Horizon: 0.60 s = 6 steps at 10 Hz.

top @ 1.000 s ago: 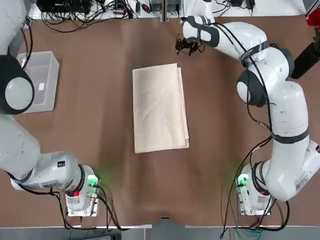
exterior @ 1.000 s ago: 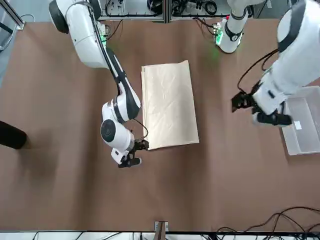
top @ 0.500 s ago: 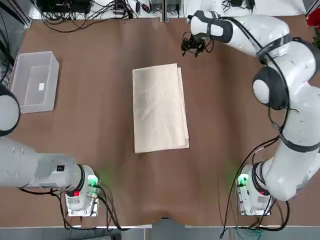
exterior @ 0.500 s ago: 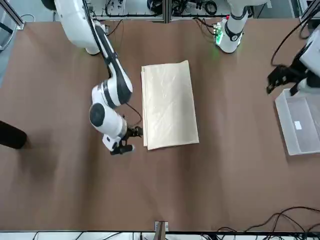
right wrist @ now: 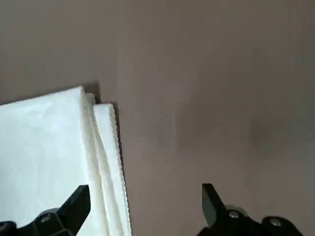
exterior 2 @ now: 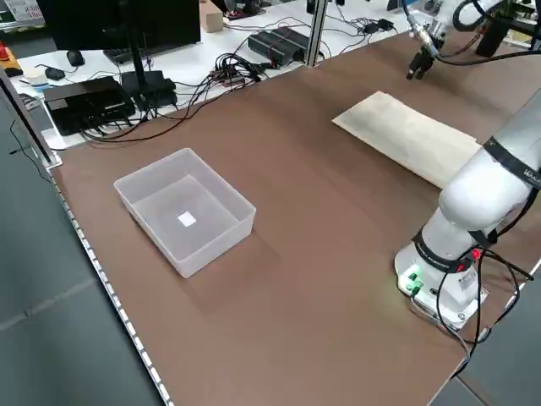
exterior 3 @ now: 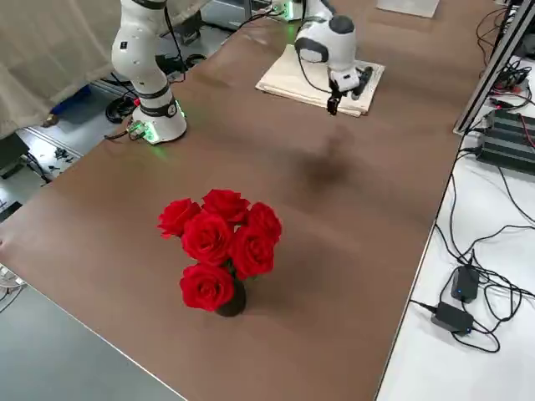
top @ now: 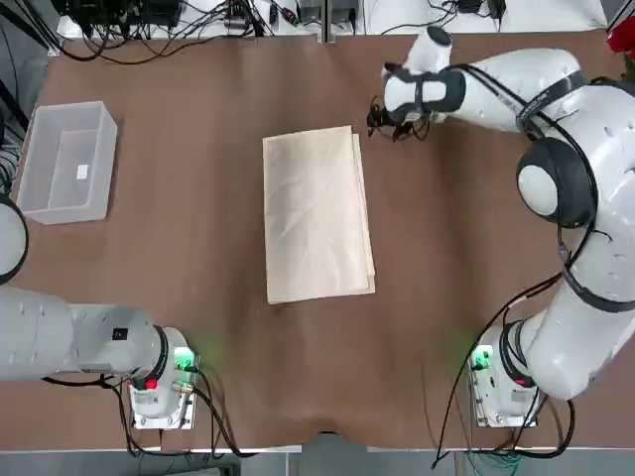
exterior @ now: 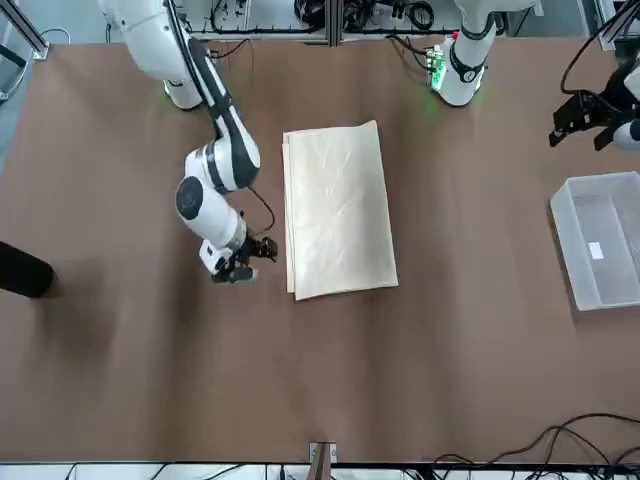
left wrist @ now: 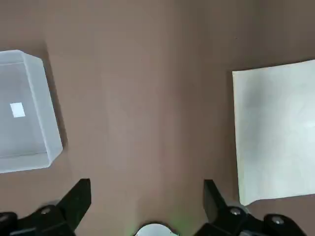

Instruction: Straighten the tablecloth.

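Mid-table, on the brown cover: the tablecloth (top: 317,214) is lying as a folded, layered rectangle, its stacked edges showing along the side nearer the robot's right arm.
Step in hand: an approach, as I read it; nothing is gripping the fabric, and it is not yet spread out at all.
Right gripper (top: 385,125): it is hovering just beside the far corner of the tablecloth, on the layered-edge side, clear of the fabric.
Right jaws: they are standing wide apart in the wrist view, holding nothing and touching nothing; that layered corner (right wrist: 101,105) is sitting between and beyond the fingers.
Left gripper (exterior: 585,120): it is hanging high near the robot's left edge of the table, close to the clear plastic bin (top: 67,161) and well apart from the cloth.
Left jaws: they are spread open and empty, with the bin to one side and the cloth's plain edge (left wrist: 235,132) to the other in its wrist view.
Next move: the right gripper probably needs to drop onto the top layer at that corner and pinch only that layer, so the fold can be peeled open.
Risk: catching several layers at once would drag the whole stack instead of unfolding it.
Elsewhere: a bunch of red roses (exterior 3: 221,242) is standing far off near the table's right edge, out of the way.
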Each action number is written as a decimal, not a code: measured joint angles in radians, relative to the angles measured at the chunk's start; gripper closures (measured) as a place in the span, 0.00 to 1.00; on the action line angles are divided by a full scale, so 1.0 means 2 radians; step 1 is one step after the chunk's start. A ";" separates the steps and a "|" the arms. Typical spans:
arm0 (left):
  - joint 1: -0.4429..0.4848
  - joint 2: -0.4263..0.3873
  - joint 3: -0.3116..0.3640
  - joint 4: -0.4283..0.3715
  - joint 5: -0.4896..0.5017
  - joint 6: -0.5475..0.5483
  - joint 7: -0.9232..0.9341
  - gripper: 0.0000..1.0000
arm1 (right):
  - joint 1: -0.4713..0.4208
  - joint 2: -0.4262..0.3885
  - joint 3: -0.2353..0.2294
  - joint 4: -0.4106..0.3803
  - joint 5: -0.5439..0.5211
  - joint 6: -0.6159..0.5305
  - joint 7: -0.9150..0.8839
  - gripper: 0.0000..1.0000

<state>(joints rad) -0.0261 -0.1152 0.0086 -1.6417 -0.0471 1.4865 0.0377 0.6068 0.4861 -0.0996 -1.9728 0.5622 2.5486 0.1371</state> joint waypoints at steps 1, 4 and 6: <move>0.000 0.000 -0.002 -0.001 0.004 0.001 0.000 0.00 | 0.010 0.000 0.000 -0.013 0.039 0.020 0.000 0.00; 0.000 0.000 -0.004 -0.002 0.008 0.009 -0.025 0.00 | 0.022 0.000 0.012 -0.034 0.116 0.047 -0.002 0.00; 0.001 0.000 -0.002 -0.002 0.008 0.013 -0.032 0.00 | 0.023 0.000 0.022 -0.048 0.121 0.047 -0.031 0.00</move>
<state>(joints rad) -0.0247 -0.1142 0.0042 -1.6447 -0.0303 1.5132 -0.0264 0.6525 0.4860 -0.0552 -2.0681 0.8034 2.6434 0.0759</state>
